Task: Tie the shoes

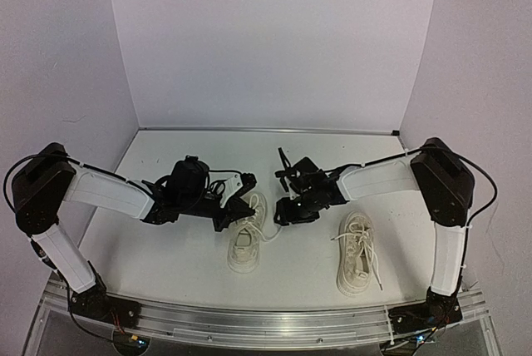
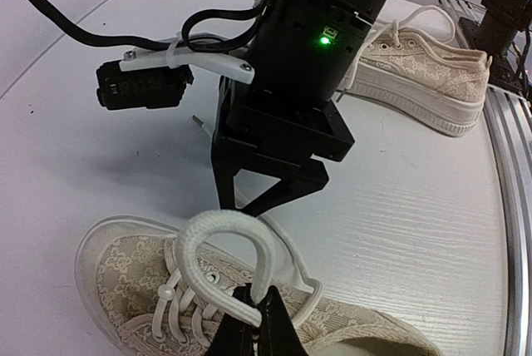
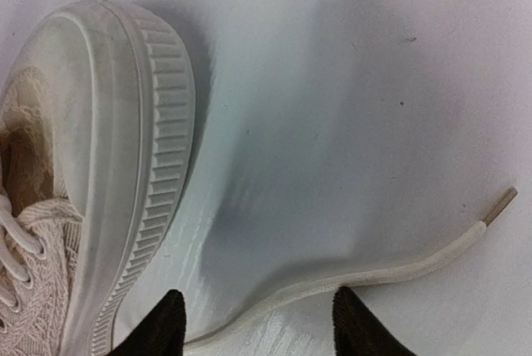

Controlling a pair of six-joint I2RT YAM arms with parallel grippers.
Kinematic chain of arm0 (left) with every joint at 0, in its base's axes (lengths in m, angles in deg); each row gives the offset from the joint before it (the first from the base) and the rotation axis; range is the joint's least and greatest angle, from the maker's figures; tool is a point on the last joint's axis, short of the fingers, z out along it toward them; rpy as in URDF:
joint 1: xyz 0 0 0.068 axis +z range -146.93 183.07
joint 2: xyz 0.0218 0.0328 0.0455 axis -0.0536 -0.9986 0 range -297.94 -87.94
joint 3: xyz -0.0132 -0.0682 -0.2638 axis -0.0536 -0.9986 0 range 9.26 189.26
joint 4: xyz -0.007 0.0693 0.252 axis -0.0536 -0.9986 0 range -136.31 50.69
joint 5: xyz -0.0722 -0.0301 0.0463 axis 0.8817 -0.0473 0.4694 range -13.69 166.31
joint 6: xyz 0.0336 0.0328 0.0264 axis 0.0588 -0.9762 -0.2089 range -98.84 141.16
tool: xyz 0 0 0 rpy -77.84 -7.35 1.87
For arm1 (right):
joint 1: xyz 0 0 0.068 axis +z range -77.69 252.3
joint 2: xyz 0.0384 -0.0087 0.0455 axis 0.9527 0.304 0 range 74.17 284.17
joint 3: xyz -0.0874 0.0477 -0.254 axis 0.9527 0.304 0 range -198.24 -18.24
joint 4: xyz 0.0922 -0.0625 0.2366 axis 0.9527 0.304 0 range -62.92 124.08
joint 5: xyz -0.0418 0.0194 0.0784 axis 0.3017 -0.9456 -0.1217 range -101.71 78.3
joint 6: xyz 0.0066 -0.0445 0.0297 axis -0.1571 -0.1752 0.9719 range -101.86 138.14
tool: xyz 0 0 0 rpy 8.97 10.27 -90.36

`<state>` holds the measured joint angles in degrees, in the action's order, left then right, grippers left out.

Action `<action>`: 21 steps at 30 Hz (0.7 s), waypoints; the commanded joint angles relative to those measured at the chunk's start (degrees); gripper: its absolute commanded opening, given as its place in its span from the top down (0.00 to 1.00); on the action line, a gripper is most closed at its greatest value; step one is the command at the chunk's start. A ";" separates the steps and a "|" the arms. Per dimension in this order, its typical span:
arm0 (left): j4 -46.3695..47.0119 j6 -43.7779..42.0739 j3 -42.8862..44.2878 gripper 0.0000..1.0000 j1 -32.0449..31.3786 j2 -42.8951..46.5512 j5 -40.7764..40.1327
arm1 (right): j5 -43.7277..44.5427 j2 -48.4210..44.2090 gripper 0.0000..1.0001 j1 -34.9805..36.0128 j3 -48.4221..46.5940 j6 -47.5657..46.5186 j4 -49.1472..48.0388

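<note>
L gripper (image 2: 256,314) pinches a lace loop (image 2: 218,223) tight above centre shoe (image 1: 247,241); R gripper (image 3: 258,327), part-open, straddles loose lace end (image 3: 374,273) on table (image 1: 166,256). 2nd shoe (image 1: 357,253) sits apart, at right.

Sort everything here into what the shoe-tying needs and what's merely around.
Job: shoe between the arms, lace loop pinched in the left claw, loose lace end under the open right claw, second shoe.
Bystanders: table, metal rail, walls.
</note>
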<state>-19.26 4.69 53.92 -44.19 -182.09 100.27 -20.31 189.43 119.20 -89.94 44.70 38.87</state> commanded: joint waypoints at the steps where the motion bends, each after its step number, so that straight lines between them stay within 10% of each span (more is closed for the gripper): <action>1: 2.53 -0.54 1.33 1.00 -0.28 0.15 1.01 | 1.27 2.44 0.51 -0.12 -0.82 -1.71 1.65; 21: 2.62 -2.09 1.11 1.00 -0.28 0.28 1.02 | 7.97 6.89 1.00 2.95 -4.71 -5.83 9.13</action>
<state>-19.21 3.73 53.92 -44.19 -182.09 100.39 -12.01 193.62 121.80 -95.02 39.84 41.53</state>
